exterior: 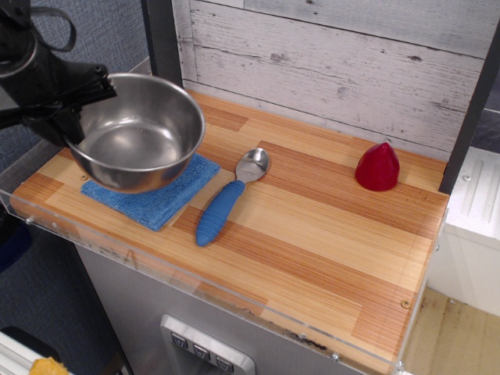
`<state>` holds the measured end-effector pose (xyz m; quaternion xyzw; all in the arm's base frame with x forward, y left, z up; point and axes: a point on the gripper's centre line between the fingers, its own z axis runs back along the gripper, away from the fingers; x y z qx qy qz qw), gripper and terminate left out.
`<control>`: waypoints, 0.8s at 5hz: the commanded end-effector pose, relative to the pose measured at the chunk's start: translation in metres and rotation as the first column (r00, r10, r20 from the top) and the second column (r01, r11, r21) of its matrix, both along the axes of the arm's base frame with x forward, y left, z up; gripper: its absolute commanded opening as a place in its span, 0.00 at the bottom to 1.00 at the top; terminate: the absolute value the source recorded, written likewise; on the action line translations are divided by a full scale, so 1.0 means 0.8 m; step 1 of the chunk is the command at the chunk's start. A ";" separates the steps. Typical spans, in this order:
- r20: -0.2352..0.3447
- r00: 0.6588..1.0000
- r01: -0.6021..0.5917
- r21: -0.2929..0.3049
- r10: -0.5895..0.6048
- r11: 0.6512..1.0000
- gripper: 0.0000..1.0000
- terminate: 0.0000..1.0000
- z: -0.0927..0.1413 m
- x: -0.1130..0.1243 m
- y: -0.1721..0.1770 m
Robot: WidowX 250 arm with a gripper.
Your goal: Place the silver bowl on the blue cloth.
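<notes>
The silver bowl is large, shiny and deep, held in the air over the blue cloth, which lies at the left of the wooden counter. The bowl hides most of the cloth; only its front and right edges show. My black gripper is shut on the bowl's left rim. I cannot tell whether the bowl's base touches the cloth.
A metal spoon with a blue handle lies just right of the cloth. A red cone-shaped object stands at the back right. A clear acrylic rim runs along the counter's front edge. A plank wall stands behind.
</notes>
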<state>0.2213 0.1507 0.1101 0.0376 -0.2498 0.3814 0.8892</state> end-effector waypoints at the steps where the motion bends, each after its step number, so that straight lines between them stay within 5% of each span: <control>1: 0.010 1.000 -0.015 0.026 0.015 1.000 0.00 0.00 -0.003 0.013 0.013; 4: -0.019 0.999 -0.030 0.001 0.030 1.000 0.00 0.00 -0.035 0.034 0.019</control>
